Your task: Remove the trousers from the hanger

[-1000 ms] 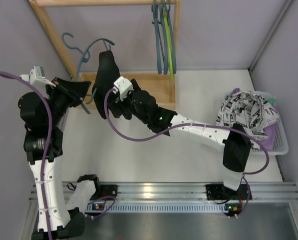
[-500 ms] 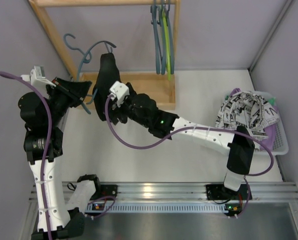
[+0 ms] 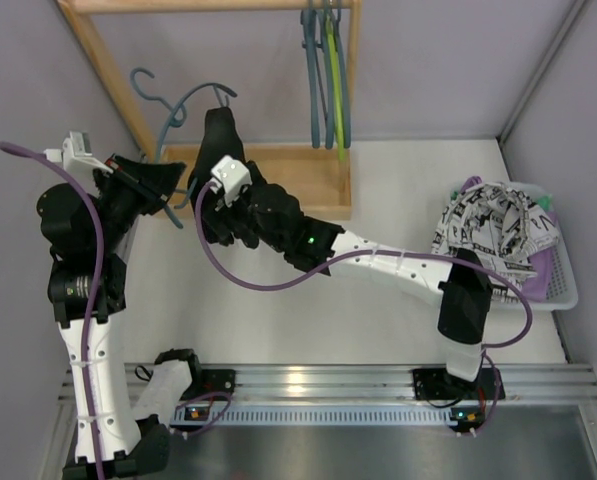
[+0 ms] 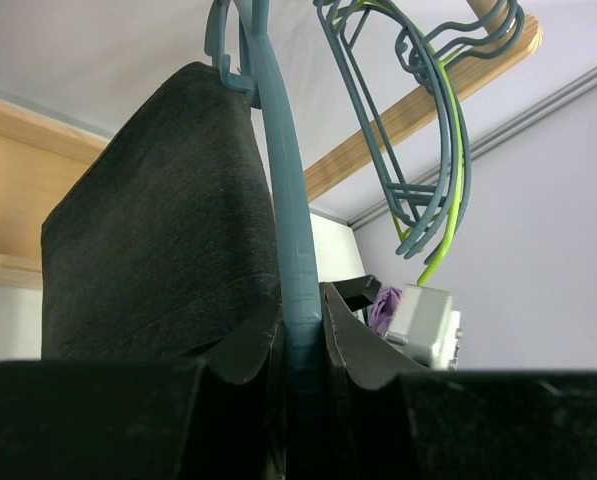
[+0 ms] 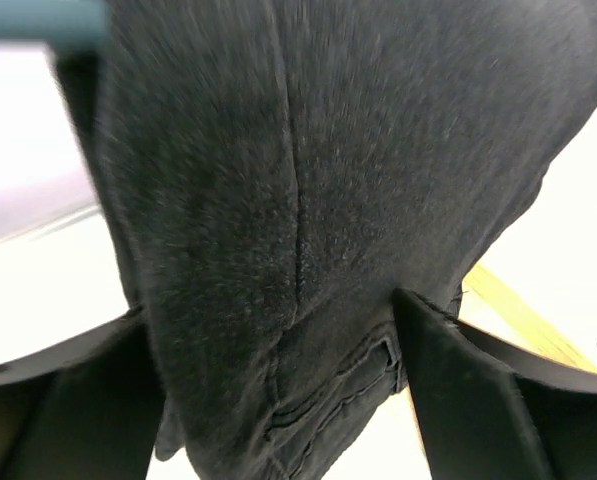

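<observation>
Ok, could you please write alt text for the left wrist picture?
The left gripper is shut on a blue hanger that carries black trousers. Behind, more hangers, blue and green, hang from a wooden rail.

Black trousers are blurred and run off the right wrist view's top; printed trousers hide most of the purple pair.

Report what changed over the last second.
The right gripper shifted left onto the hanging black trousers; its open jaws now flank the cloth. Meanwhile the left gripper stayed shut on the blue hanger; printed trousers in the basket unmoved.
</observation>
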`<action>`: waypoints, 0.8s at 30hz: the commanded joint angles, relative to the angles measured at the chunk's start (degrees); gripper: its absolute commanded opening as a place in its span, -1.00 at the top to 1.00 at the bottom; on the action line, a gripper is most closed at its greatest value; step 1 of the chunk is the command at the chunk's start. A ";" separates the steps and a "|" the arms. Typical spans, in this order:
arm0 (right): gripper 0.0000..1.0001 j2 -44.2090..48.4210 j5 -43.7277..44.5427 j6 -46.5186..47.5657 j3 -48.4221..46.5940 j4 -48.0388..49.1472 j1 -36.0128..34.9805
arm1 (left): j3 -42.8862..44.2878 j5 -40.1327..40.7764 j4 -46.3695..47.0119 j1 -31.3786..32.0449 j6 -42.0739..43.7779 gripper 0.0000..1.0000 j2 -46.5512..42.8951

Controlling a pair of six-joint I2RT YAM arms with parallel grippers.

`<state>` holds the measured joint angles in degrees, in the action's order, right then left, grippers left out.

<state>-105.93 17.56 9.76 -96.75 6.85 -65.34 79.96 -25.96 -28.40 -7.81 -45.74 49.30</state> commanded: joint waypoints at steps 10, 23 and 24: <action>-0.11 3.44 -0.68 2.28 1.12 3.08 2.32 | 0.63 -1.03 10.65 -0.10 -1.11 1.00 -1.49; -0.21 6.09 -5.34 3.16 4.29 3.96 3.64 | 0.46 -1.64 10.56 -0.10 -0.93 1.00 -1.49; -0.19 5.74 -5.26 3.16 4.11 4.05 3.73 | 0.37 -1.64 10.65 -0.10 -0.93 1.00 -1.49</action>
<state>-102.72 12.88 12.47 -91.77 7.31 -62.70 78.78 -26.57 -28.32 -7.81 -45.78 49.28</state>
